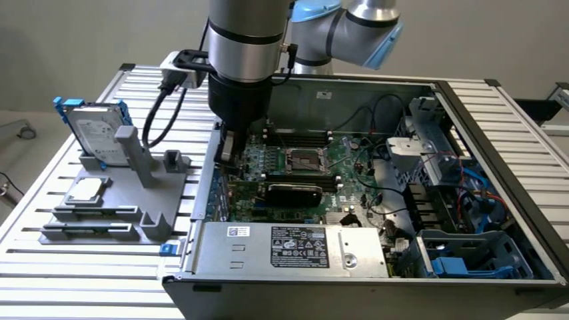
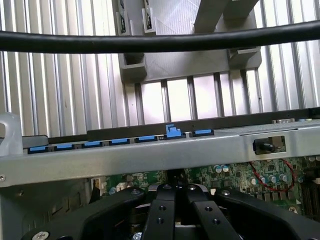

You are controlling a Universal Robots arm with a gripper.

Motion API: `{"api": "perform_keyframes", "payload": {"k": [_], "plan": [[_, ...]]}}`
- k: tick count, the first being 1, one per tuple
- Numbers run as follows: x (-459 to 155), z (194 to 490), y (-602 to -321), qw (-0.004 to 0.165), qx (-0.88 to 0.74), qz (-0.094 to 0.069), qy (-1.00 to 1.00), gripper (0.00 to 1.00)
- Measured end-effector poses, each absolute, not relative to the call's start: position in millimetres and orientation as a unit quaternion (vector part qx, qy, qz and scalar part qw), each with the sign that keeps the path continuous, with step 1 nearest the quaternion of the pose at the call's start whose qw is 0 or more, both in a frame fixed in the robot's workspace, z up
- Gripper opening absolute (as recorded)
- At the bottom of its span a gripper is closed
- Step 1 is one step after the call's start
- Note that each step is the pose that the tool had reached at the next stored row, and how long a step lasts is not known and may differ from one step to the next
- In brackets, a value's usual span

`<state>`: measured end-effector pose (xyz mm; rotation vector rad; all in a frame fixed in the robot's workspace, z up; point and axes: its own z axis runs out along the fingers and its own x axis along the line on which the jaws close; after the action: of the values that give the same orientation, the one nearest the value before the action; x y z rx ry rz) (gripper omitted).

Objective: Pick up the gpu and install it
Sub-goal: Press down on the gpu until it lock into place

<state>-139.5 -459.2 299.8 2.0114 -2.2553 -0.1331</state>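
Observation:
The gpu [image 1: 294, 193] stands on edge across the green motherboard [image 1: 351, 155] inside the open computer case [image 1: 484, 130], its black rounded cover facing the front. My gripper [image 1: 228, 160] reaches down inside the case by the wall on the exterior view's left, just beside that end of the gpu. In the wrist view the black fingers [image 2: 161, 210] meet tip to tip at my gripper [image 2: 175, 192], low over the motherboard [image 2: 235, 172]. It is shut, and I see nothing between the fingers. Whether they touch the gpu I cannot tell.
A grey holder [image 1: 106, 220] on the slatted table carries a silver hard drive with a blue frame [image 1: 93, 130] and a small square chip [image 1: 86, 190]. A silver power supply [image 1: 294, 247] fills the case front. Drive cages and cables [image 1: 444, 173] crowd the right. Blue clips [image 2: 145, 138] line the wall.

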Motion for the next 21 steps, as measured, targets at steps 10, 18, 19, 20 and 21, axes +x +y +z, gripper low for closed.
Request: {"api": "perform_keyframes", "payload": {"k": [10, 18, 19, 20, 21], "plan": [[-139.5, 299.8, -459.1, 0.059, 0.658, -0.046, -0.749, 0.11], [-139.5, 299.3, -459.2, 0.06, 0.656, -0.045, -0.751, 0.11], [-139.5, 299.2, -459.2, 0.06, 0.656, -0.045, -0.751, 0.11], [-139.5, 299.0, -459.2, 0.06, 0.655, -0.045, -0.752, 0.11], [-139.5, 298.9, -459.2, 0.06, 0.655, -0.045, -0.752, 0.11]]}}
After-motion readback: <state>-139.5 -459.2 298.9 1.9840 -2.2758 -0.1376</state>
